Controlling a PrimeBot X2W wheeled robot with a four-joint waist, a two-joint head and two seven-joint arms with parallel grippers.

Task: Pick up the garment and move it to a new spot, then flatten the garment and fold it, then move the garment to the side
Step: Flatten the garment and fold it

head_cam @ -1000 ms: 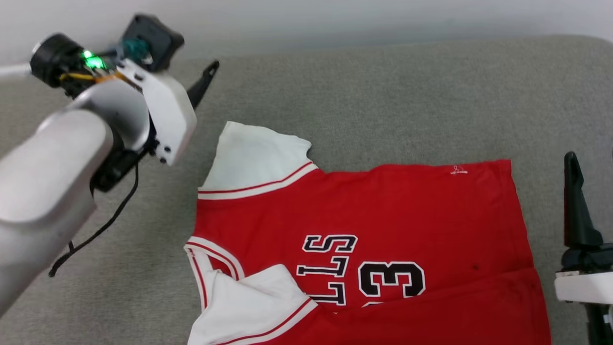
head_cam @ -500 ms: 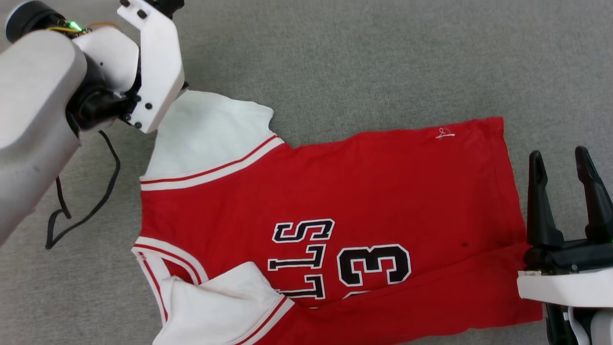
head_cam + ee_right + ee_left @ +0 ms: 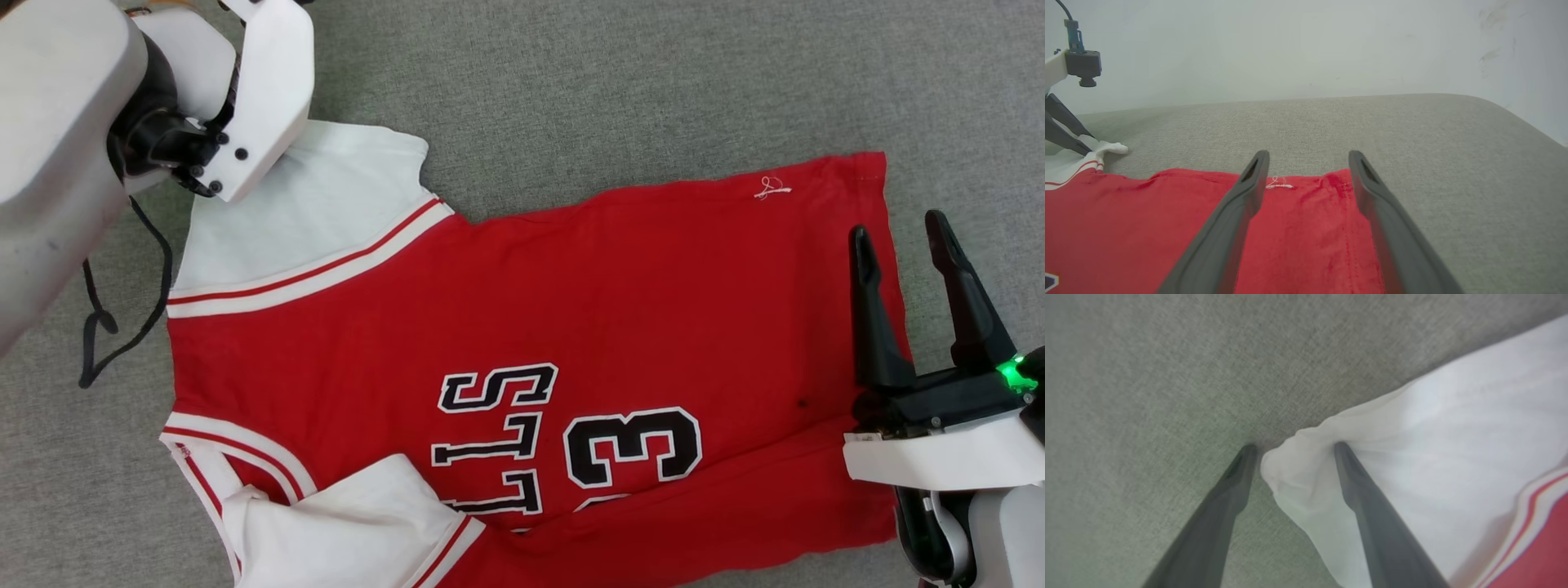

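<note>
On grey cushion (image 3: 612, 82), red garment (image 3: 531, 310) spread flat, one open gripper at each end.
Nearest the robot, lower white sleeve (image 3: 351, 523) is folded in over the chest, just beside black lettering (image 3: 498, 441) and number 3 (image 3: 633, 447). Right gripper (image 3: 896, 224) sits at the hem end, fingers spread wide, holding nothing: left finger over red cloth, right finger over bare cushion, hem edge between them. Right wrist view puts small white logo (image 3: 1278, 185) between the two fingers; cannot tell if they touch the cloth. Further out, left gripper (image 3: 1294, 446) straddles the corner of far white sleeve (image 3: 1453, 457), jaws wide, not closed on it: one fingertip on cushion just beside the corner, the other pressing on sleeve fabric. Left arm (image 3: 49, 147) covers that corner in head view. Pale wall (image 3: 1290, 49) rises beyond the cushion's far edge.
</note>
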